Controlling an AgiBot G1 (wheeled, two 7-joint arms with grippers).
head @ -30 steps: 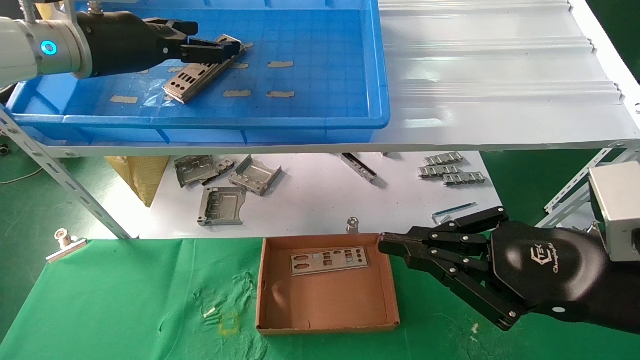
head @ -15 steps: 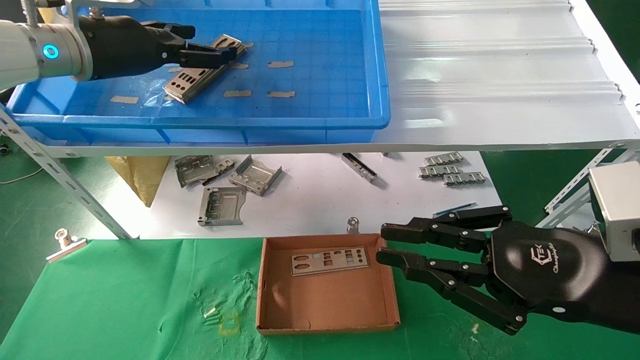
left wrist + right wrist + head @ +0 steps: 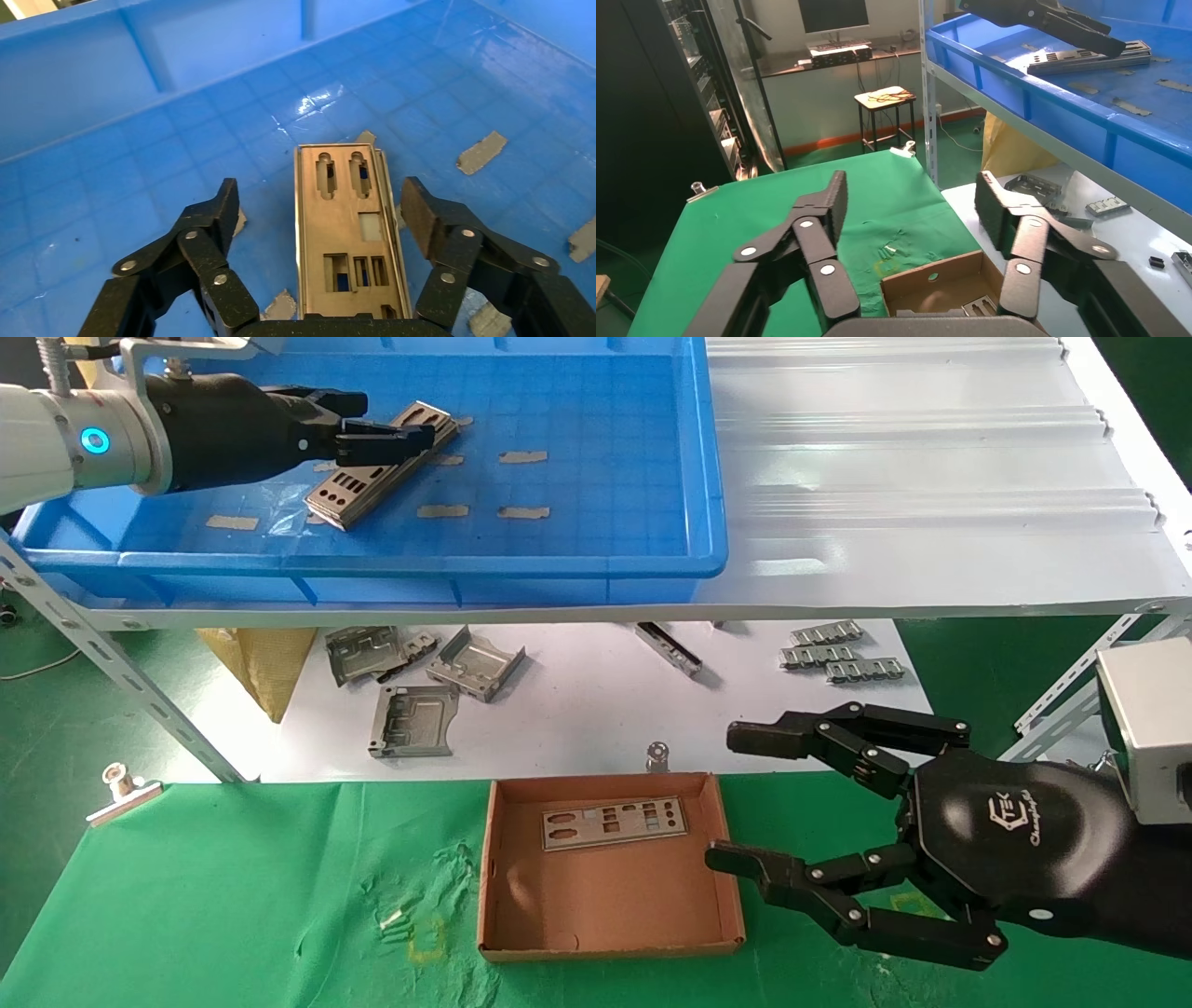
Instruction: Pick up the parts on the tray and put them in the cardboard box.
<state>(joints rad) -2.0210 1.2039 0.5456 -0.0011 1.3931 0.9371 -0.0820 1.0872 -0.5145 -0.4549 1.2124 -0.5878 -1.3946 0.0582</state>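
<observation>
A stack of parts [image 3: 358, 486] lies slantwise on the floor of the blue tray [image 3: 596, 537]. My left gripper [image 3: 391, 423] hovers over the stack's far end, open. In the left wrist view its fingers [image 3: 223, 208] stand on either side of the top plate [image 3: 348, 232] without touching it. One part [image 3: 615, 823] lies flat in the cardboard box [image 3: 605, 905]. My right gripper [image 3: 736, 798] is half open and holds nothing, just off the box's right wall. The right wrist view shows the box [image 3: 933, 277] below my open right gripper [image 3: 912, 200].
Bent grey brackets [image 3: 419, 682] and ribbed strips [image 3: 838, 654] lie on the white sheet under the shelf. A slanted shelf strut [image 3: 121, 672] stands at the left. Metal clips [image 3: 121, 789] [image 3: 657, 754] sit at the edge of the green cloth [image 3: 233, 896].
My right gripper has gone from shut to half open beside the box. The left gripper has shifted only slightly over the stack in the tray.
</observation>
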